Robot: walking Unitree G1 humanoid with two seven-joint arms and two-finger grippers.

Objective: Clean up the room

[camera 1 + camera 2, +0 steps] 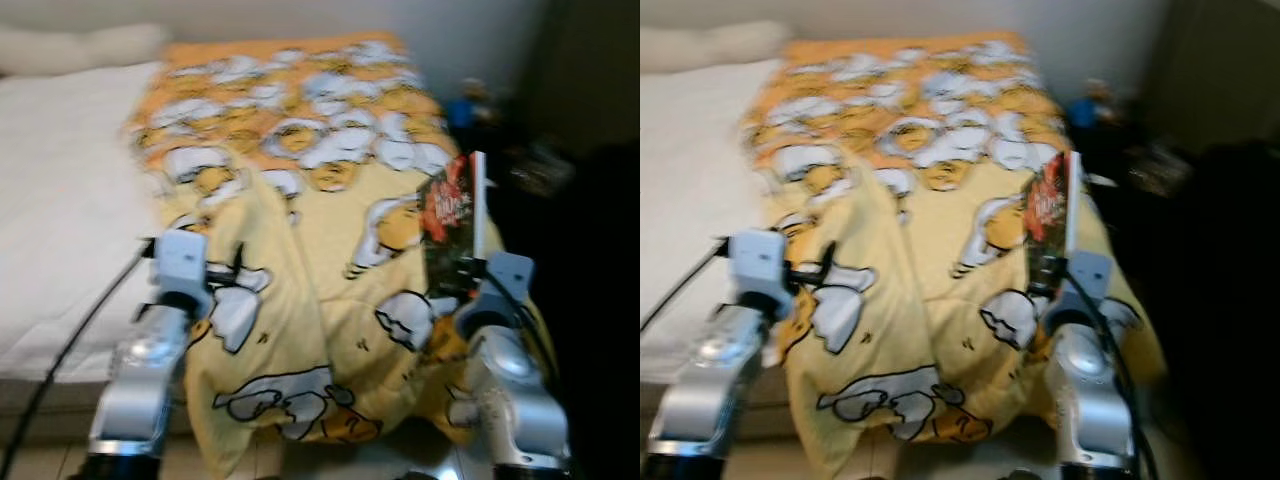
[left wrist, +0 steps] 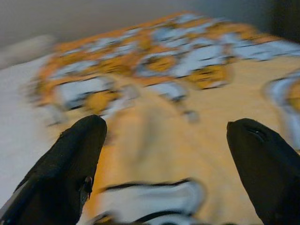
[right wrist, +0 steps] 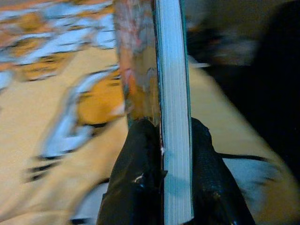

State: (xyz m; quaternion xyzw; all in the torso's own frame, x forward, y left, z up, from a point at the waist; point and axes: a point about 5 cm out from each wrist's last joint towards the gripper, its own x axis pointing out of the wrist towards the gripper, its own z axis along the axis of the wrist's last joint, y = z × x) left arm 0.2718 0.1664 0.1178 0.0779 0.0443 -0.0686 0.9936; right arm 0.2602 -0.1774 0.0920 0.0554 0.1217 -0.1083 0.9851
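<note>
A book (image 1: 455, 222) with a dark red cover stands upright on its edge above the right side of the bed, and my right gripper (image 3: 164, 140) is shut on its lower end, one finger on each cover. The white page block (image 3: 172, 93) faces the right wrist camera. My left gripper (image 2: 164, 136) is open over the yellow blanket (image 1: 310, 200), which is printed with white and orange cartoon figures, with nothing between its fingers (image 2: 70, 164). The left gripper (image 1: 215, 275) hovers near the blanket's left fold.
The blanket covers the right half of a bed; a white sheet (image 1: 60, 190) and a pillow (image 1: 80, 45) lie to the left. Dark clutter (image 1: 520, 150) sits beside the bed at the right. The blanket hangs over the bed's front edge toward the floor (image 1: 350, 460).
</note>
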